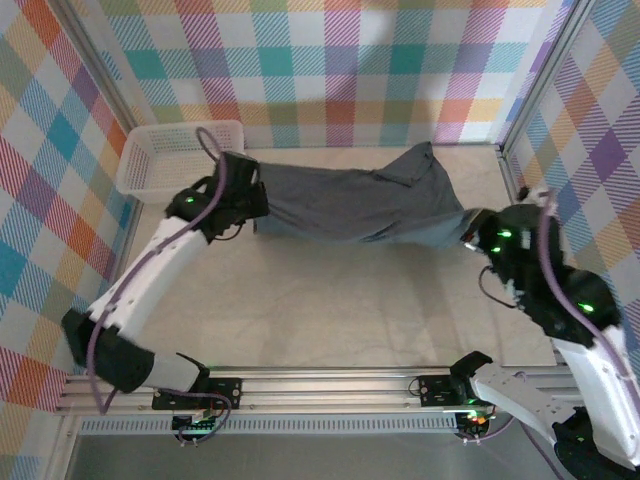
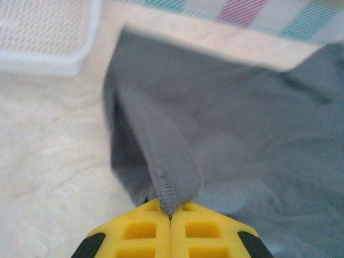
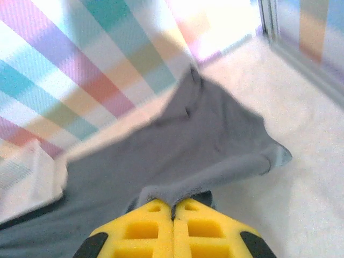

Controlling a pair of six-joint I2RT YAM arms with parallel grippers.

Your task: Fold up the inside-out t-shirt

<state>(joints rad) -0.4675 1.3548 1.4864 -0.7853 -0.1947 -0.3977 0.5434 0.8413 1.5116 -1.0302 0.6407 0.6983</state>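
Note:
The inside-out t-shirt point(image 1: 350, 205) is dark slate-grey cloth stretched across the far half of the table between my two grippers. At its left end my left gripper point(image 1: 250, 212) is shut on a stitched hem; in the left wrist view the yellow fingertips point(image 2: 145, 228) pinch that hem of the t-shirt point(image 2: 226, 134). My right gripper point(image 1: 468, 232) is shut on the right end. From the right wrist, an edge of the t-shirt point(image 3: 193, 145) is clamped between the yellow fingertips point(image 3: 193, 226), and a corner trails off to the right.
A white mesh basket point(image 1: 165, 155) stands at the far left corner, close behind the left gripper, and shows again as the basket point(image 2: 43, 37). Checked walls with metal posts close the table on three sides. Bare tabletop point(image 1: 340, 310) lies in front of the shirt.

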